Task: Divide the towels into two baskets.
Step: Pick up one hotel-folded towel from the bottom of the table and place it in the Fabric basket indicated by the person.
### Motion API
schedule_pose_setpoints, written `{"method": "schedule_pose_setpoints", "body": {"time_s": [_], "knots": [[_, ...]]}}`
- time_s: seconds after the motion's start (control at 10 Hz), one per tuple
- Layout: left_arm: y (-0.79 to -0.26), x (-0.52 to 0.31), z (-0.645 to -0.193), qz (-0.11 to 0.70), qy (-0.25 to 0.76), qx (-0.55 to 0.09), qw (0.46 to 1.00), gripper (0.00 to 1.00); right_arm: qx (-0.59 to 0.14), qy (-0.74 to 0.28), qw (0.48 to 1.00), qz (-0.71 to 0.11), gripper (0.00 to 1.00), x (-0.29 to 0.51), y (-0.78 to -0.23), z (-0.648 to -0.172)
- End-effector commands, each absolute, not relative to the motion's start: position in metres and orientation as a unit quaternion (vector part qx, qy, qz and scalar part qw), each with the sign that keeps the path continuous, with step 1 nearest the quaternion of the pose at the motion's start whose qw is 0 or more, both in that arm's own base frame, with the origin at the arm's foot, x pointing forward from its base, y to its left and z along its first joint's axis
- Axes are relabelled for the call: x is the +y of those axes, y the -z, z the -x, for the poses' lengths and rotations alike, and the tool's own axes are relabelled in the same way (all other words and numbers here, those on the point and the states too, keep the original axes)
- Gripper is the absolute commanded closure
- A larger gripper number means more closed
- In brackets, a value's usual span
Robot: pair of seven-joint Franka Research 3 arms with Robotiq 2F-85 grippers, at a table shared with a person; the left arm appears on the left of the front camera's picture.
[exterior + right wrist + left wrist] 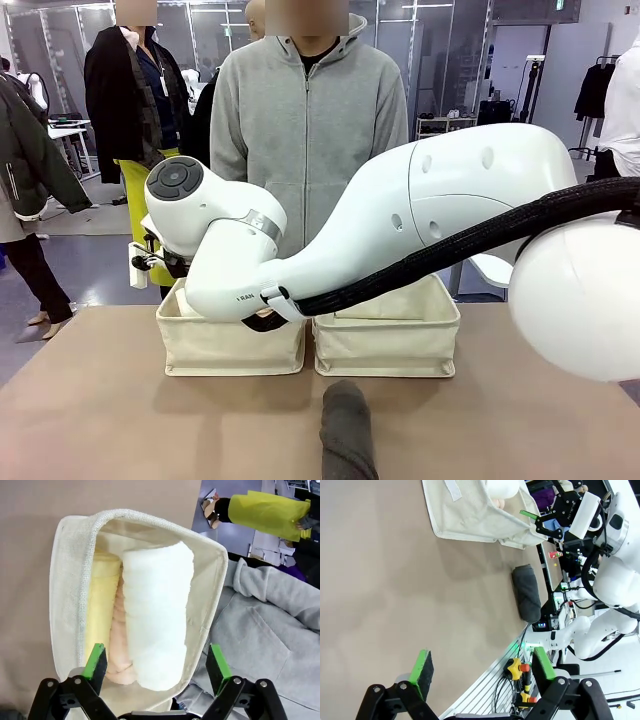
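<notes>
Noting brown desk [100, 400], crowded workroom; grey towel [347, 435] lies near filled basket [70, 580], long axis square to its front wall; right claw [156, 652] spread above basket; left claw [482, 655] spread, empty.

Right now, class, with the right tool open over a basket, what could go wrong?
The open right tool straddles the white rolled cloth towel; rising, it may snag that or the rim of the cream canvas basket.
That basket holds a pale yellow roll and a pale pink roll, so the split may end uneven.
The dark grey roll near the table edge could be knocked off.
</notes>
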State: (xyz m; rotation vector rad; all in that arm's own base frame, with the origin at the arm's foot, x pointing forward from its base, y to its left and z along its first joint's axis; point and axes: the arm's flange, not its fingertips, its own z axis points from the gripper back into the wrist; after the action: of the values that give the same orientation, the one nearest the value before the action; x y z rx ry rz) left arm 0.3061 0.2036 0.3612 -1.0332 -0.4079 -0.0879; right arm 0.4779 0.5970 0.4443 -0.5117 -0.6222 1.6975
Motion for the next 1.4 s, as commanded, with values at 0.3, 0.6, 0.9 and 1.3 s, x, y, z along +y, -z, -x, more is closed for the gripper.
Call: {"method": "schedule_pose_setpoints", "body": {"time_s": [0.3, 0.6, 0.9, 1.3], "knots": [[-0.3646, 0.2050, -0.3040, 0.493, 0.044, -0.202, 0.845, 0.00, -0.268, -0.730, 0.589, 0.219, 0.00, 0.5981, -0.4428, -0.4777], [-0.3646, 0.2050, -0.3040, 0.493, 0.044, -0.202, 0.845, 0.00, -0.268, -0.730, 0.589, 0.219, 0.00, 0.5981, -0.4428, -0.4777], [-0.3646, 0.2050, -0.3040, 0.493, 0.044, -0.202, 0.845, 0.00, -0.268, -0.730, 0.589, 0.219, 0.00, 0.5981, -0.4428, -0.4777], [-0.3646, 0.2050, -0.3040, 0.493, 0.044, -0.202, 0.845, 0.00, -0.268, -0.730, 0.589, 0.219, 0.00, 0.5981, -0.4428, -0.4777]]}}
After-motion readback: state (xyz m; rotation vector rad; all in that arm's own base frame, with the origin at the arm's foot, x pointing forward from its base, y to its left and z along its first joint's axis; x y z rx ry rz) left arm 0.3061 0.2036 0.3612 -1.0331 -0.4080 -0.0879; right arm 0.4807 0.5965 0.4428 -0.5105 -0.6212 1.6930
